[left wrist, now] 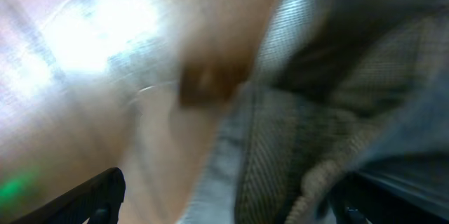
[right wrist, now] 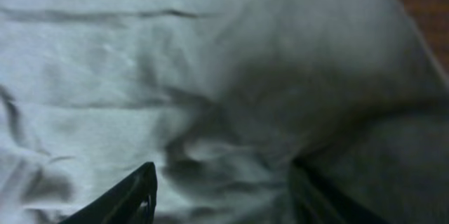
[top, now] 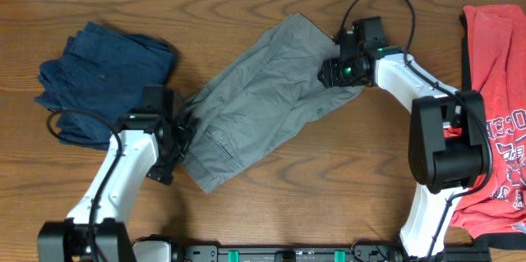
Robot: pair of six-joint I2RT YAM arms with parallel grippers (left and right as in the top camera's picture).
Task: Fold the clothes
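Observation:
Grey shorts [top: 263,98] lie spread diagonally across the middle of the wooden table [top: 329,188]. My left gripper [top: 175,137] is at their lower left edge. In the left wrist view its jaws [left wrist: 224,199] are apart, with the shorts' hem [left wrist: 295,126] lying between them. My right gripper [top: 335,71] is pressed down on the shorts' upper right part. In the right wrist view its jaws [right wrist: 224,185] are apart over bunched grey cloth [right wrist: 140,62].
Dark blue shorts [top: 103,69] lie in a loose heap at the left, just behind my left arm. A red shirt with white lettering [top: 497,89] lies along the right edge, partly under the right arm's base.

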